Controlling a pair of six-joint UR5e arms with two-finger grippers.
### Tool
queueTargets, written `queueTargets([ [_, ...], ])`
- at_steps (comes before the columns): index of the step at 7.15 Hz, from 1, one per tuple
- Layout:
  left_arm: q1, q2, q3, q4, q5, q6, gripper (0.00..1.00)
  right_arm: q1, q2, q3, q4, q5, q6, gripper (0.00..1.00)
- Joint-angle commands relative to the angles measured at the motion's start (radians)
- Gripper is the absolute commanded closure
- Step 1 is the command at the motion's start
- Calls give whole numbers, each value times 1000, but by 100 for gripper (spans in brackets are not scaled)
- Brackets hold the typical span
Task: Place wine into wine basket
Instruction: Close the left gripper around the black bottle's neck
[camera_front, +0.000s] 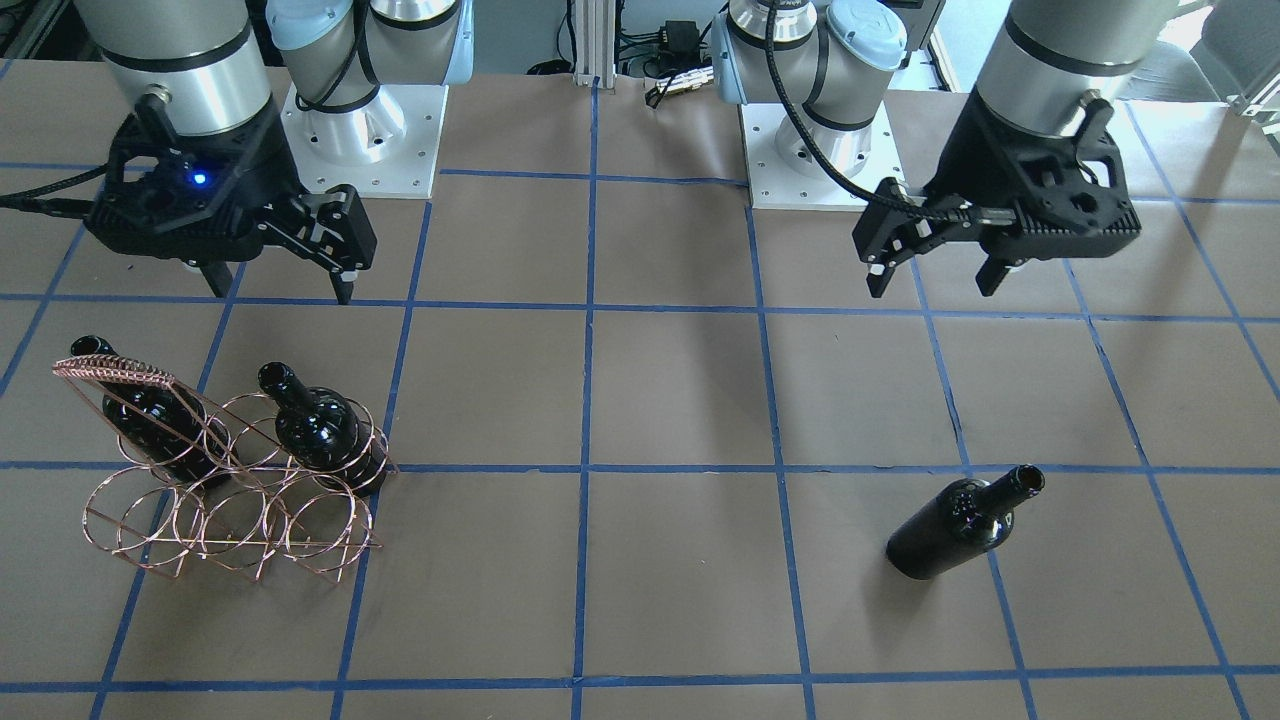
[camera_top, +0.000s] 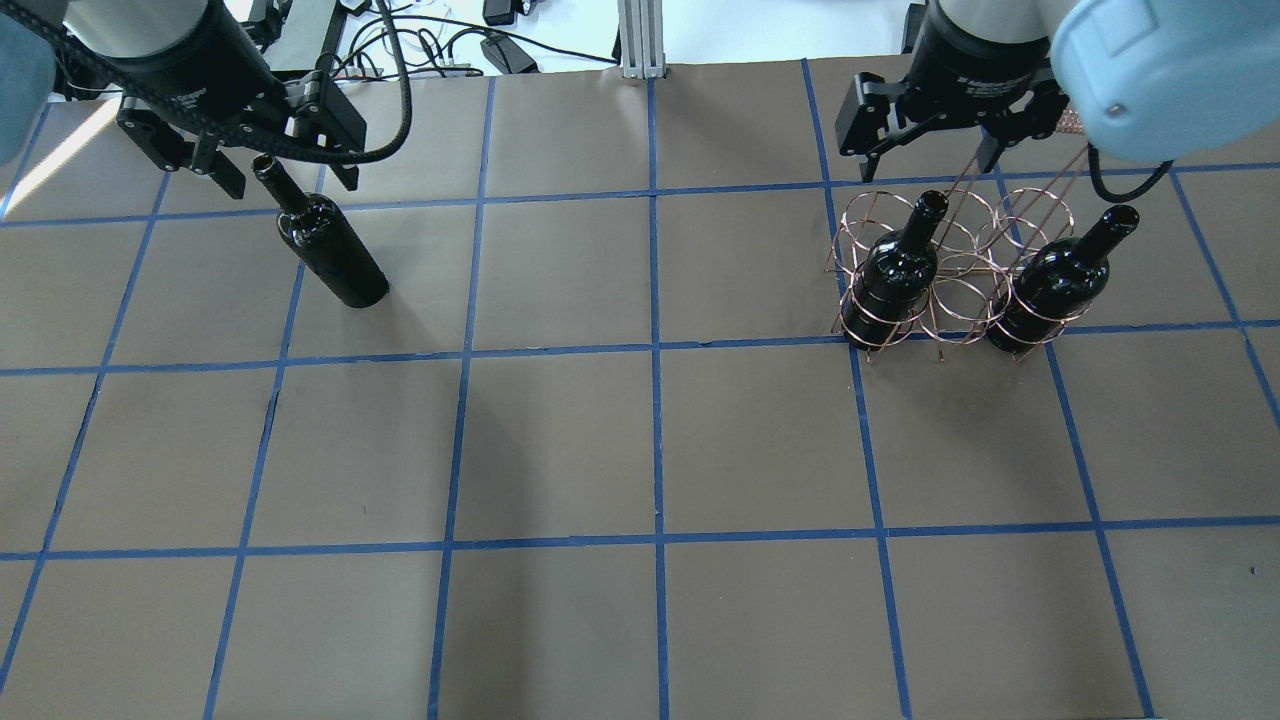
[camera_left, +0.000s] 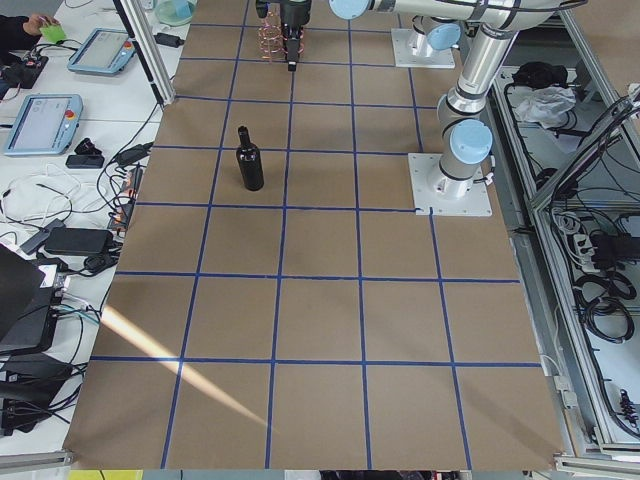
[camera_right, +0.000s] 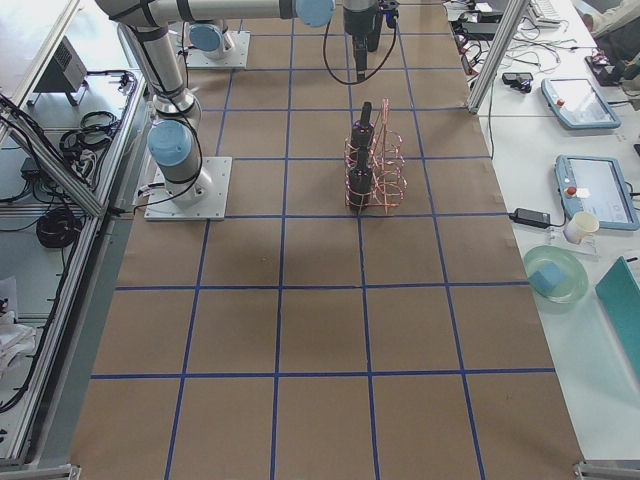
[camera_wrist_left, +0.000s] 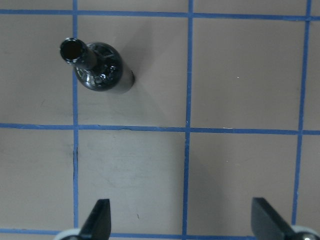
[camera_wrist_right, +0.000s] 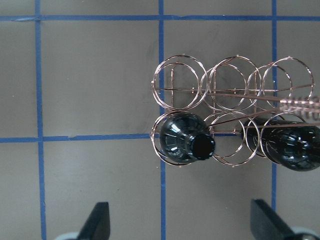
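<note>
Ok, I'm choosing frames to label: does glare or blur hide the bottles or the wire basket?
No: overhead exterior, only small highlights on the loose bottle; right wrist-mounted, the wine basket is sharp; exterior left, sunlight streaks the table away from both.

The brown paper-covered tabletop (camera_top: 560, 440) is marked into squares by blue tape (camera_top: 655, 440). A glossy black glass wine bottle (camera_top: 330, 250) stands upright on its left part. Well apart on the right sits a copper-coloured thin-wire rack of round rings (camera_top: 957, 268), with two more black bottles (camera_top: 890, 280) standing in its end rings.
</note>
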Motion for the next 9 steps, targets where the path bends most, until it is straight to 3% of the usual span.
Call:
queueTargets([
  [1, 96, -98, 27, 48, 4, 153, 0, -34, -14, 3, 13, 0, -27, 0],
  [5, 110, -286, 93, 198, -14, 206, 0, -34, -29, 27, 12, 9, -40, 0],
  [7, 110, -326, 96, 211, -14, 309, 1, -32, -34, 33, 10, 11, -37, 0],
  [9, 109, -328, 79, 192, -13, 298, 1, -32, -35, 33, 10, 12, -37, 0],
])
